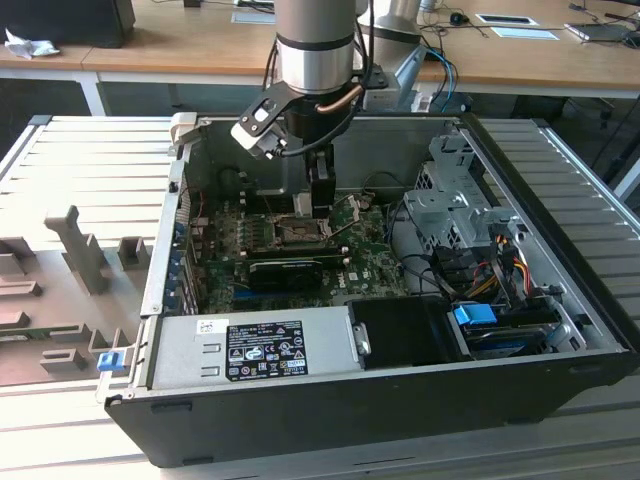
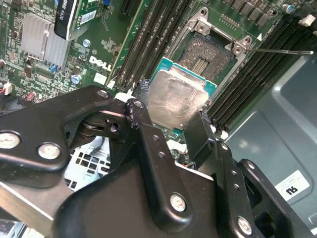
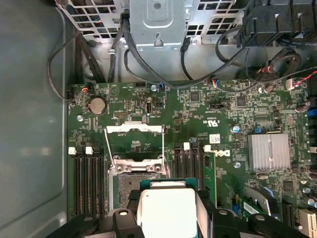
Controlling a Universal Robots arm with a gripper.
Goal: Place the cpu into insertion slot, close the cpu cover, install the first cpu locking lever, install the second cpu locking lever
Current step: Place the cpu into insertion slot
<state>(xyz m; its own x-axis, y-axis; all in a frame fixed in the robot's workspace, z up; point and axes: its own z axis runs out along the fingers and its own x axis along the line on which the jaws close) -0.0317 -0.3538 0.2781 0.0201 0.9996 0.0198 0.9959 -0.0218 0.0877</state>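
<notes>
Clenched on the cpu (image 2: pixel 176 96), the gripper (image 2: pixel 173 106) has one black finger (image 2: pixel 148 129) pressed on each of two opposite edges of the chip. In the exterior view the gripper (image 1: pixel 318 208) hangs from the arm's silver wrist just above the insertion slot (image 1: pixel 298 232).

An open black computer case (image 1: pixel 350 420) lies on a grey slatted table (image 1: pixel 80 160), and the insertion slot sits near the middle of it. A silver power supply (image 1: pixel 250 350) fills the case on the camera's side of the slot. A grey drive cage (image 1: pixel 455 200) stands to the exterior view's right of the slot. The green circuit board (image 1: pixel 225 240) spreads out around the slot on all sides. A long black card (image 1: pixel 285 270) lies between the slot and the power supply. In the first wrist view a ribbed silver heatsink (image 3: pixel 269 151) stands well apart from the slot (image 3: pixel 131 183), and dark memory slots (image 3: pixel 89 183) run along both of its flanks.

The cpu cover (image 3: pixel 134 130) is swung open and lies just beside the slot, on the side away from the gripper (image 3: pixel 167 208). In the second wrist view the slot (image 2: pixel 208 59) lies bare, and its grid of contacts shows inside the silver rim. A thin wire lever (image 2: pixel 280 51) sticks out from one corner of that rim. The cpu (image 3: pixel 166 210) has its pale metal face up and overlaps the slot's near edge. It is tilted and not seated. Whether it touches the rim I cannot tell.
</notes>
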